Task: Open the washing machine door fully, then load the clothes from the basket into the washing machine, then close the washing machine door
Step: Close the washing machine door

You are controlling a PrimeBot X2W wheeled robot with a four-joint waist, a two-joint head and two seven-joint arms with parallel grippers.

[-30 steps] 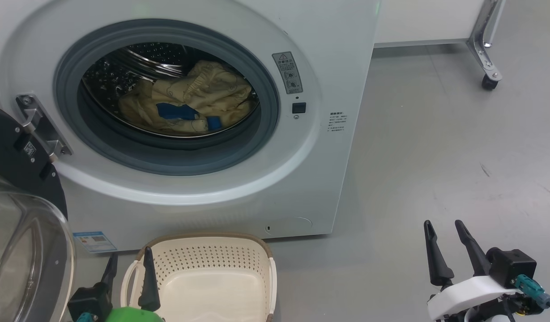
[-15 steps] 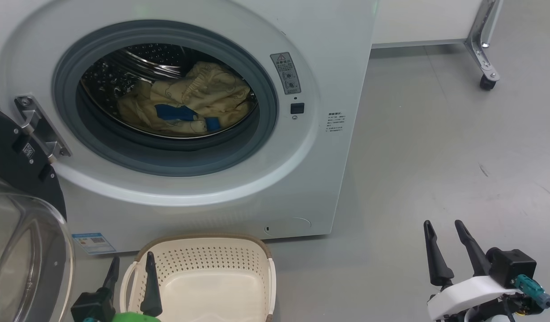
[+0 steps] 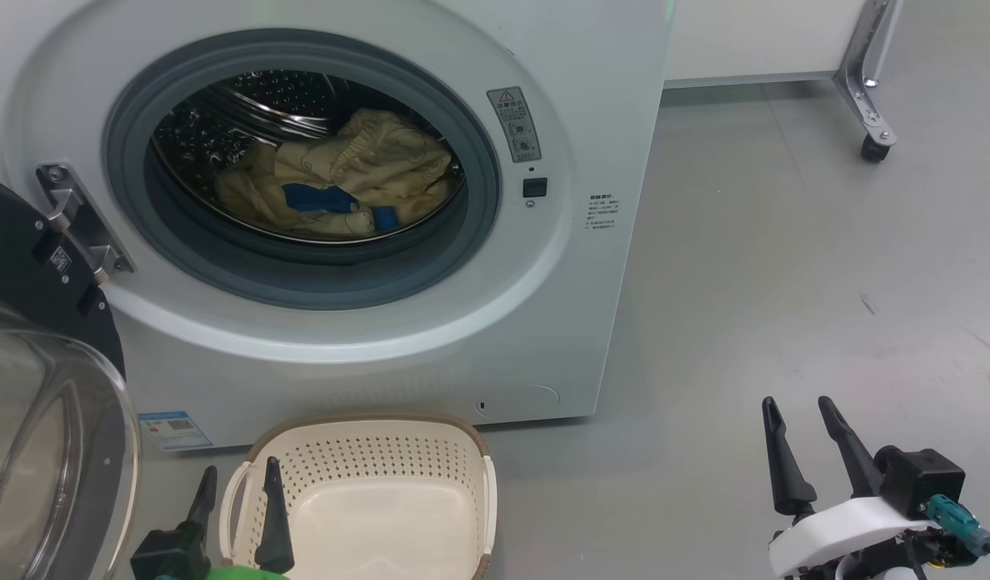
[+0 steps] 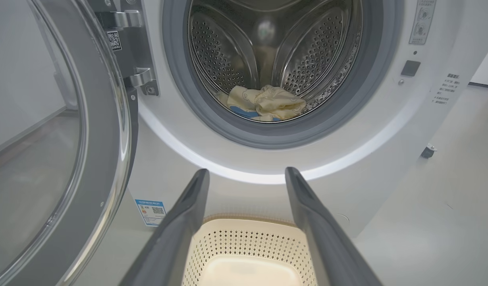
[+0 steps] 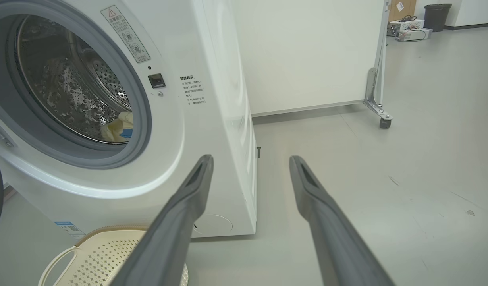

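Head view looks down on the white washing machine (image 3: 430,338) with its round opening uncovered; the washing machine door (image 3: 27,274) stands swung out on its hinge (image 3: 80,221) at the left, black rim toward the cabinet and the clear glass bowl bulging into the lower left corner; the clothes (image 3: 358,173), cream-yellow with blue trim, lie in a heap at the bottom of the perforated steel drum (image 3: 253,97), behind the grey rubber seal (image 3: 301,278), and none of the fabric hangs over that seal; the basket (image 3: 366,420) sits on the floor (image 3: 784,282) just in front of the machine, below the opening, and its inside looks bare; the left gripper (image 3: 241,469) hovers over the basket's near left corner with its fingers spread and nothing between them; the right gripper (image 3: 797,403) hangs well off to the right above bare floor, likewise spread and empty; judging by the empty basket and the filled drum, loading seems finished and closing the door is the step in hand; the left arm is the nearer one, so the next move likely calls for bringing it round to the door's outer face and pushing the rim in an arc toward the latch socket (image 3: 535,188) until it catches; whether the bowl will pass clear of the basket cannot be told
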